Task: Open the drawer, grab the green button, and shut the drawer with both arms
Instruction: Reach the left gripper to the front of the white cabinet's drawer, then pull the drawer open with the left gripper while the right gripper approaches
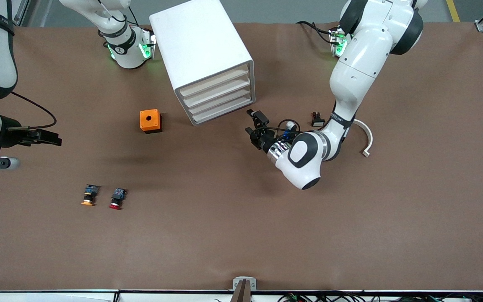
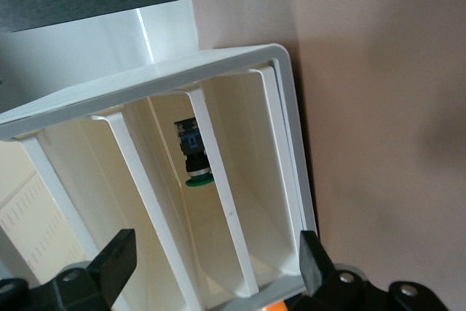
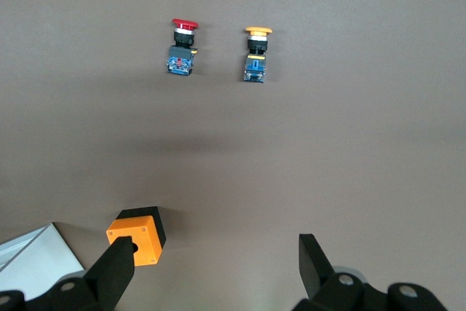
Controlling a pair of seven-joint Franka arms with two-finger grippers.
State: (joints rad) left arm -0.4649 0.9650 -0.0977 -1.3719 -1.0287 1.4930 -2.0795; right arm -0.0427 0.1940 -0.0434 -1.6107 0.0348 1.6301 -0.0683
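Observation:
The white cabinet [image 1: 201, 58] stands at the back middle of the table, and all four drawers [image 1: 218, 97] look pushed in. My left gripper [image 1: 253, 124] is open and empty, just in front of the drawer fronts. In the left wrist view the left gripper [image 2: 215, 264] faces the drawers [image 2: 218, 180]. The green-capped button [image 2: 194, 156] lies deep inside one of the middle drawers. My right gripper [image 1: 53, 138] is open and empty, up over the table at the right arm's end. The right gripper [image 3: 215, 267] also shows in its wrist view.
A small orange box with a hole [image 1: 150, 121] sits beside the cabinet, toward the right arm's end. An orange-capped button [image 1: 89, 195] and a red-capped button [image 1: 117, 198] lie nearer the camera. A small black part [image 1: 317, 119] and a white curved piece [image 1: 366, 140] lie by the left arm.

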